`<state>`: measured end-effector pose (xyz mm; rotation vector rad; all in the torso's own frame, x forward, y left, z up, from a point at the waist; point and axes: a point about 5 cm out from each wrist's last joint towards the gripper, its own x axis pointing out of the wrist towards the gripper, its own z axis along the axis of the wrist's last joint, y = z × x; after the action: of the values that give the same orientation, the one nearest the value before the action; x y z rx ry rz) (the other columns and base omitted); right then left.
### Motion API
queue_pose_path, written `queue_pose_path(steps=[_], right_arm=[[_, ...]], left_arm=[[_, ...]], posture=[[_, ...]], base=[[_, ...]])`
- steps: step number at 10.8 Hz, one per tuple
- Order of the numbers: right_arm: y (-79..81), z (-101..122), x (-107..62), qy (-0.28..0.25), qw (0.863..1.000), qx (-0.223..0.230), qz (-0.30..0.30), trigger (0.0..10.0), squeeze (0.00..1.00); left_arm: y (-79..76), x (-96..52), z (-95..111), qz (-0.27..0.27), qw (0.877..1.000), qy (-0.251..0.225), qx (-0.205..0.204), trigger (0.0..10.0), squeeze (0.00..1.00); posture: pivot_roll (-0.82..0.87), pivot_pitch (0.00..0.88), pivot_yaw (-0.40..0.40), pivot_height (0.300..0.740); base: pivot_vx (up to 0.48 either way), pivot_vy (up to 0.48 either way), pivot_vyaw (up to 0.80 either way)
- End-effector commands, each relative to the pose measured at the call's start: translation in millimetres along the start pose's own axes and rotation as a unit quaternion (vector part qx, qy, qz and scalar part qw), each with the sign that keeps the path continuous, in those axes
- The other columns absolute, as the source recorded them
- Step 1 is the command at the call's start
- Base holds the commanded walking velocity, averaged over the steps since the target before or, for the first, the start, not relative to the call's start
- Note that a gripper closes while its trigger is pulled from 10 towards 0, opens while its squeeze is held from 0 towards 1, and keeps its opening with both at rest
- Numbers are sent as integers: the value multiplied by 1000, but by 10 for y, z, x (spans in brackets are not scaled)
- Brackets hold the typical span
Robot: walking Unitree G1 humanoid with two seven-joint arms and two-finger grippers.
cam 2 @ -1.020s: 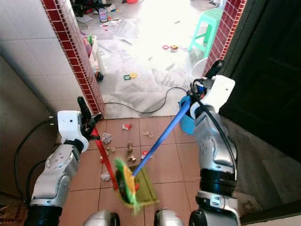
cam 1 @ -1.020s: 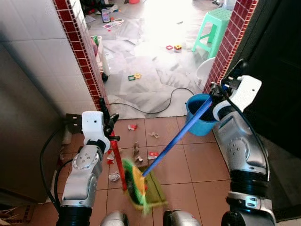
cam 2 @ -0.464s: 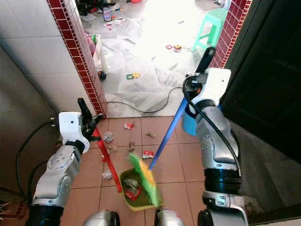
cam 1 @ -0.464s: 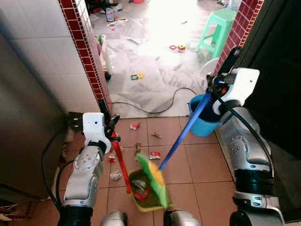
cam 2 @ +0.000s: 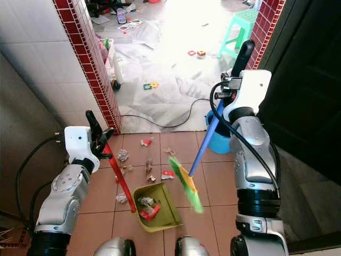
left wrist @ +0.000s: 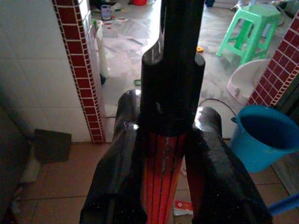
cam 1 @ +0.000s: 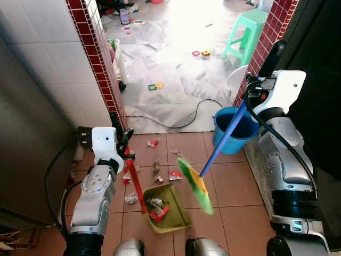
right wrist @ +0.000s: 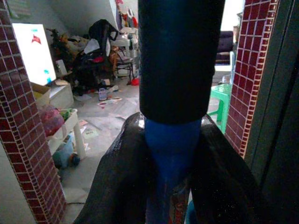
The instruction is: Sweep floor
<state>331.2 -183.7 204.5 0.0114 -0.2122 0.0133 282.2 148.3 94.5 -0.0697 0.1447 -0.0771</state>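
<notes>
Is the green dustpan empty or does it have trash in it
Not empty: the green dustpan holds a red scrap and crumpled pale litter near its back.

A lived-in home: terracotta floor tiles point(cam 1: 224, 186), red-tiled doorway pillars point(cam 1: 93, 58), a green plastic stool point(cam 1: 246, 33), scattered toys point(cam 1: 198, 53) and a blue bucket point(cam 1: 234, 133).

Right pincer point(cam 1: 254, 95) lifts broom point(cam 1: 196, 184) beside dustpan point(cam 1: 164, 213) held by left pincer point(cam 1: 123, 148).

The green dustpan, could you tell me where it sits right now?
The green dustpan sits on the terracotta tiles before the robot, between its red handle and the raised broom head.
</notes>
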Motion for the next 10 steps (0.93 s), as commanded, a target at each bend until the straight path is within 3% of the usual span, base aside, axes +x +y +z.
queue_pose_path(steps=[1, 2, 4, 6, 8, 10], right_arm=[[-38, 84, 21, -24, 999, -32, -16, 10000, 0], [-89, 1, -18, -9, 998, -52, -34, 10000, 0], [-126, -181, -112, 14, 997, -59, -46, 10000, 0], [-112, -318, -177, 22, 996, -60, -62, 10000, 0], [-141, -381, -252, 15, 995, -80, -58, 10000, 0], [-228, -448, -383, 22, 994, -90, -49, 10000, 0]], left_arm=[[32, 20, 140, -2, 999, -33, 3, 10000, 0], [28, 7, 167, -12, 999, -40, -5, 10000, 0], [2, -22, 244, -43, 997, -58, -33, 10000, 0], [-13, -3, 221, -56, 996, -58, -34, 10000, 0], [7, -11, 214, -70, 995, -58, -30, 10000, 0], [141, -83, 206, -65, 996, -53, -15, 10000, 0]], posture=[[-93, 63, 30, 740], [-92, 55, 35, 740], [-88, 33, 50, 740], [-97, 0, 73, 740], [-114, 0, 83, 740], [-122, 0, 81, 740]], base=[[0, 0, 0], [0, 0, 0], [0, 0, -731], [0, 0, -747], [0, 0, 0], [0, 0, 0]])
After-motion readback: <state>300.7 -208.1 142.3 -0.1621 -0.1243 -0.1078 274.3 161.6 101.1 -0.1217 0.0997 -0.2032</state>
